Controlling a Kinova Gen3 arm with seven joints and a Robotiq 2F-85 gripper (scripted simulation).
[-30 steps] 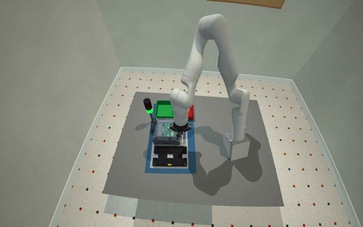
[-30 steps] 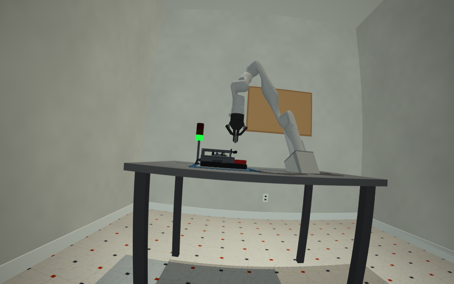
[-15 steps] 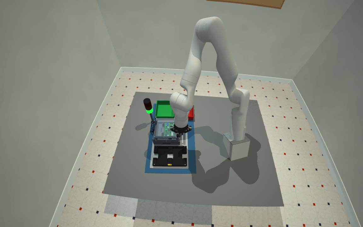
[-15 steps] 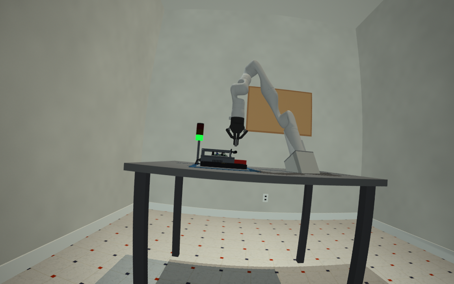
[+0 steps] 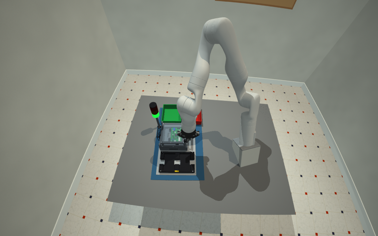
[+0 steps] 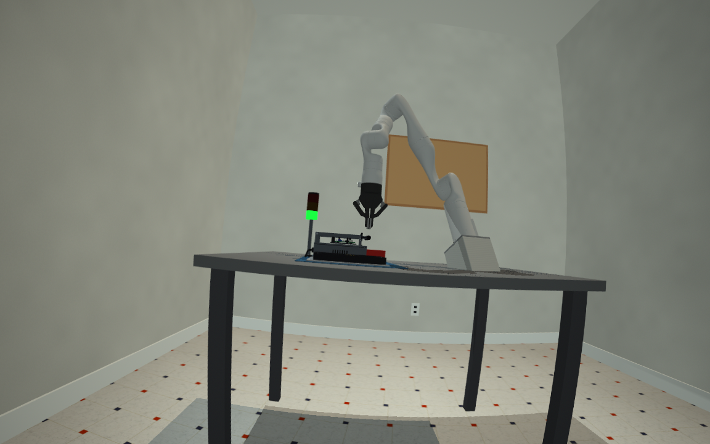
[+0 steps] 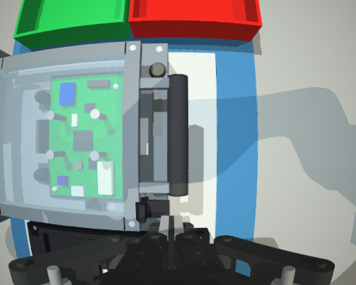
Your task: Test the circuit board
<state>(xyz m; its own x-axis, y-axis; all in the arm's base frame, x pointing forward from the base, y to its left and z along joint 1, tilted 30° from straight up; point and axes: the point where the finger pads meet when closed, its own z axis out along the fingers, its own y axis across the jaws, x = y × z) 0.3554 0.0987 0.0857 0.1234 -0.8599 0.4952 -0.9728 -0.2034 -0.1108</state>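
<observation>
You can't read any text, brand or number in these views. Your one plain sign is the signal light (image 5: 155, 115) (image 6: 312, 214), glowing green at the bottom of the lamp stack on its pole, with the dark sections above it. You also see a small yellow label (image 5: 176, 171) on the front edge of the black tray (image 5: 169, 167); its dark marking is too small for you to make out.

The green circuit board (image 5: 176, 134) (image 7: 83, 136) lies flat, component side up, under the tester's (image 5: 166, 148) (image 6: 324, 249) (image 7: 159, 55) lowered clear lid (image 5: 166, 143) (image 6: 335, 235) (image 7: 131, 138), toward the bench's left edge in the top view. The signal light (image 5: 155, 114) (image 6: 312, 215) glows green nearer that edge. Green (image 5: 171, 121) (image 7: 71, 37) and red bins (image 5: 199, 122) (image 6: 376, 253) (image 7: 194, 31) sit toward the far edge.
</observation>
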